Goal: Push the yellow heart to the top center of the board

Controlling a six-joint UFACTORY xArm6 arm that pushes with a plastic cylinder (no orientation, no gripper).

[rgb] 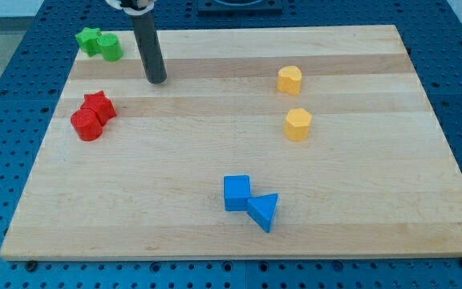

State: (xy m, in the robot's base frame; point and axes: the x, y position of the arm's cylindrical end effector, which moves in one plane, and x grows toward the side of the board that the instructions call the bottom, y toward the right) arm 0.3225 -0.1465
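Note:
The yellow heart [289,79] lies on the wooden board [215,160], right of centre in the upper part. A second yellow block [297,124], which looks like a hexagon, lies just below it, with a small gap between them. My tip [157,81] rests on the board in the upper left part, well to the left of the yellow heart and touching no block. The rod rises from the tip toward the view's top.
A green star [89,38] and a green cylinder [109,47] sit together at the top left corner. A red star [99,105] and a red cylinder [87,125] touch at the left edge. A blue cube [237,193] and a blue triangle [264,212] touch at the bottom centre.

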